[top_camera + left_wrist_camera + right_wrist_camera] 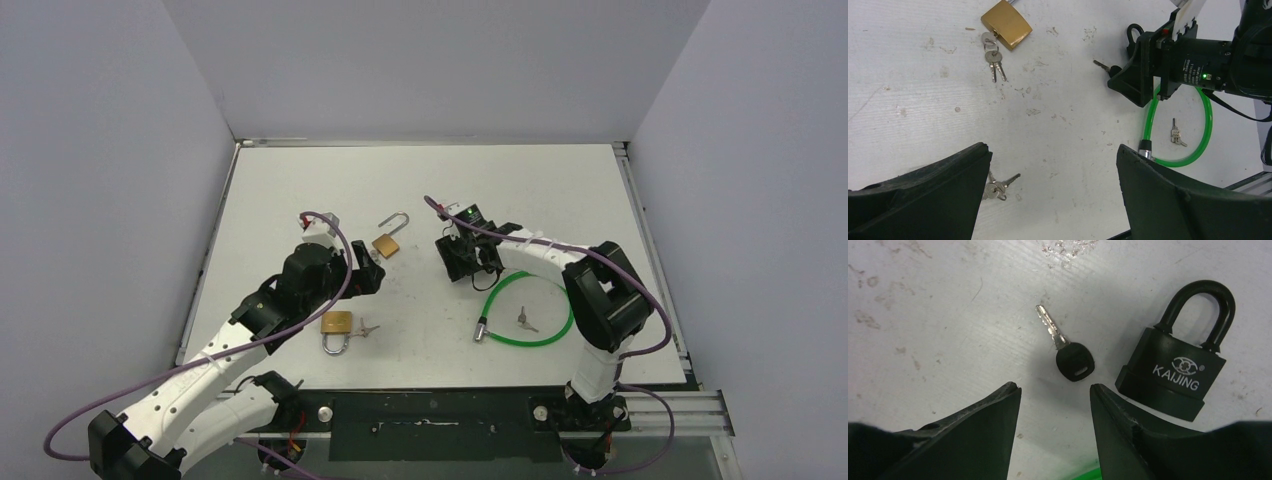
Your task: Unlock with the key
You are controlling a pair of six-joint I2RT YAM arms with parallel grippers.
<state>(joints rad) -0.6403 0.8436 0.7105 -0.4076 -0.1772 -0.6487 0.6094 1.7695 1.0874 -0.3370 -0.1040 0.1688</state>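
Observation:
A black KAIJING padlock (1170, 375) lies flat on the white table with its shackle closed. A black-headed key (1074, 362) lies loose just left of it, blade pointing away. My right gripper (1055, 390) is open and empty, its fingertips just short of the key's head; it also shows in the top view (455, 255). My left gripper (365, 275) is open and empty, hovering over bare table (1053, 155). From the left wrist view, the key's blade tip (1100, 65) pokes out beside the right gripper (1130, 82).
A brass padlock (387, 243) with its shackle open lies mid-table, keys (994, 60) beside it. A second brass padlock (337, 325) lies nearer with a key bunch (997, 187). A green cable lock (525, 310) with small keys (525, 320) lies by the right arm.

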